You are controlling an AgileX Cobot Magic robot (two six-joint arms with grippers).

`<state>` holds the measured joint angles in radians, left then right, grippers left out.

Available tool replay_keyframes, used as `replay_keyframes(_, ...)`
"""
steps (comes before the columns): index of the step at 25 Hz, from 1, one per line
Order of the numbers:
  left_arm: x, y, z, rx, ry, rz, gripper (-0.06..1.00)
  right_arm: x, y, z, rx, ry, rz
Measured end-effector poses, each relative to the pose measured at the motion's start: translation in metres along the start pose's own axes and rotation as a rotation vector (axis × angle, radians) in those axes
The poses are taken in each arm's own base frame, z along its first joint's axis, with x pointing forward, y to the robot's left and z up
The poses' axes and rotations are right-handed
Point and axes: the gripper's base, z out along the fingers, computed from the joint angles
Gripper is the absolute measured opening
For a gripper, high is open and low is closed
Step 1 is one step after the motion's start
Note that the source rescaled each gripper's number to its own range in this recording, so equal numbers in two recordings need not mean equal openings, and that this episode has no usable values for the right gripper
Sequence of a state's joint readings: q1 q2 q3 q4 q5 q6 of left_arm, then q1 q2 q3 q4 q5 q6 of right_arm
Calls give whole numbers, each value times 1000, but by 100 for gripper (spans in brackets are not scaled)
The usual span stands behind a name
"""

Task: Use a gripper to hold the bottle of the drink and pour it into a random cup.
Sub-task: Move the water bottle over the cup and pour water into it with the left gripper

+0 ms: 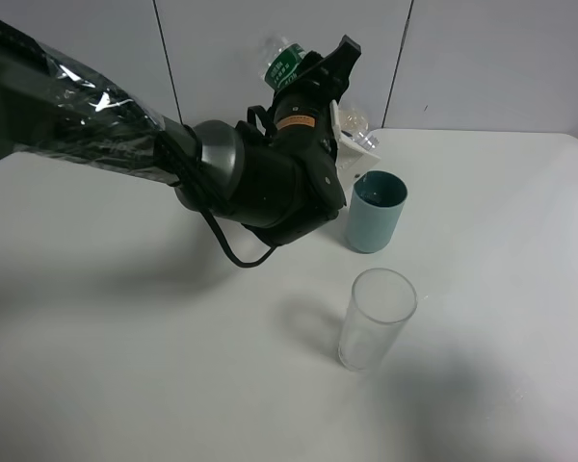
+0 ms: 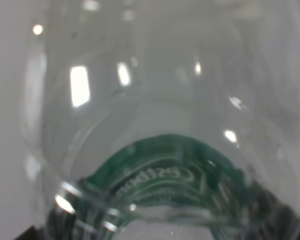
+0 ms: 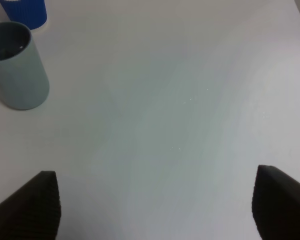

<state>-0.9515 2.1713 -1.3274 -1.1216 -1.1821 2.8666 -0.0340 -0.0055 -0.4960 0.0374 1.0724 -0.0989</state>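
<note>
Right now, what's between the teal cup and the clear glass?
Nothing, just bare white table between the teal cup and the clear glass, seen from the high camera.

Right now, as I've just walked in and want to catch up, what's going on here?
The left gripper is shut on the small clear bottle with a green label, holding it tilted in the air, neck toward the grey-teal cup. No stream shows, so I cannot tell whether drink is flowing. A clear glass stands apart, untouched. The right gripper hangs open over the table, holding nothing.
</note>
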Motion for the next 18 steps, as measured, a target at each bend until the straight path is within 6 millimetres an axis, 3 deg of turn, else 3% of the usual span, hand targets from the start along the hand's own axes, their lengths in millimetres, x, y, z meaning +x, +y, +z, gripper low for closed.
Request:
replay_keyframes(9, -1, -1, 0, 7, -6, -103, 1, 0, 0, 0, 0, 0, 0)
replay_keyframes(14, 1, 0, -2, 142, -71, -374, 1, 0, 0, 0, 0, 0, 0)
replay_keyframes(18, 8, 12, -4, 239, -159, -623, 1, 0, 0, 0, 0, 0, 0)
